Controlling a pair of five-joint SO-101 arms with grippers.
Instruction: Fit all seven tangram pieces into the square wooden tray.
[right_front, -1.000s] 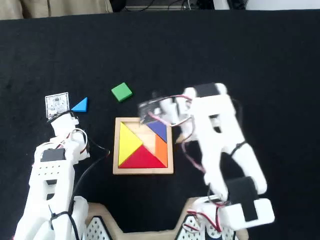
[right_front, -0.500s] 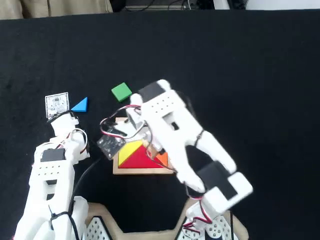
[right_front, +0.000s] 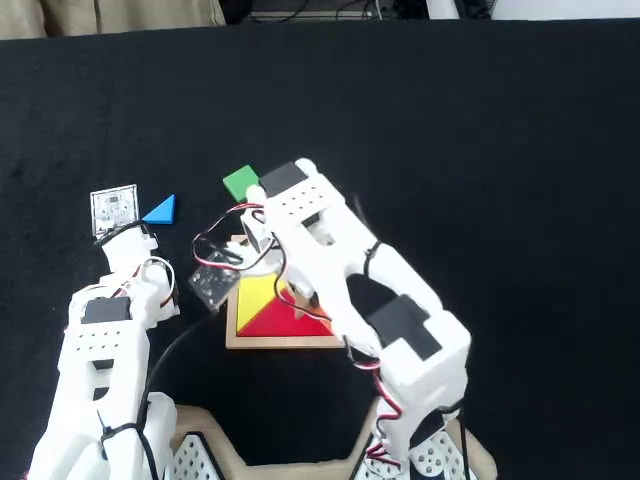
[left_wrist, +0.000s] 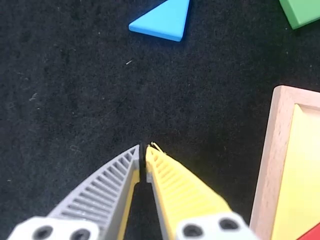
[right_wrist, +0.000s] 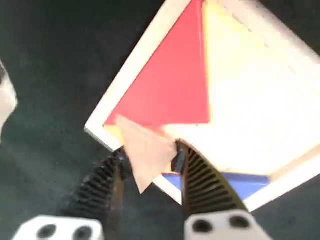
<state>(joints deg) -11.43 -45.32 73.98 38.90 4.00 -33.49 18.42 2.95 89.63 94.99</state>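
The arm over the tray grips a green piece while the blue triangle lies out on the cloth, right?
Not green: the right gripper grips a pale tan triangle, as the right wrist view shows. The blue triangle does lie on the cloth.

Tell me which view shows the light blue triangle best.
The left wrist view: the light blue triangle lies close, its edges plain. The high view shows it farther off, beside a white card.

A black tablecloth (right_front: 520, 160) spreads wide here, beige fabric (right_front: 110, 12) and dark cables (right_front: 330, 8) lining the far edge.
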